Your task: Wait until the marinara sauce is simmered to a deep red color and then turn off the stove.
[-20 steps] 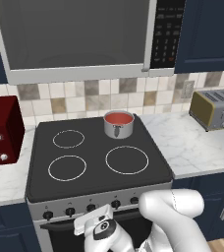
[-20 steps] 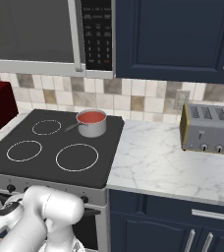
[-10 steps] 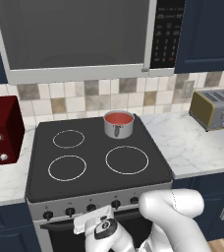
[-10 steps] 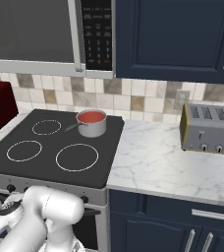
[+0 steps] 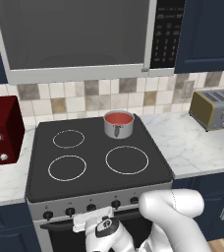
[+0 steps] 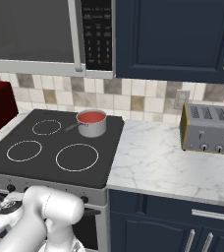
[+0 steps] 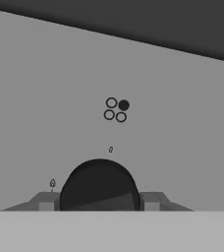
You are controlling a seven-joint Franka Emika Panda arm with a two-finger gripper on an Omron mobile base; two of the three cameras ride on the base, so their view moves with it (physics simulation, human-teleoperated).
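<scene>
The stove [image 5: 94, 162], a black cooktop with four white rings, fills the centre of the left base view and the left half of the right base view [image 6: 55, 147]. A steel saucepan [image 5: 119, 125] stands on the rear right ring and holds the marinara sauce [image 5: 119, 118], an orange-red disc, seen also in the right base view [image 6: 92, 117]. A row of black knobs lines the silver front panel [image 5: 84, 204]. The arm's hand hangs low at the bottom of both base views, before this panel. In the hand view, the fingers [image 7: 151, 201] are closed on a round black knob [image 7: 99, 186] at bottom centre, one on either side. A red toaster oven [image 5: 1, 130] sits at the left edge and a toaster [image 6: 210, 129] on the marble table [image 6: 158, 165] to the right.
</scene>
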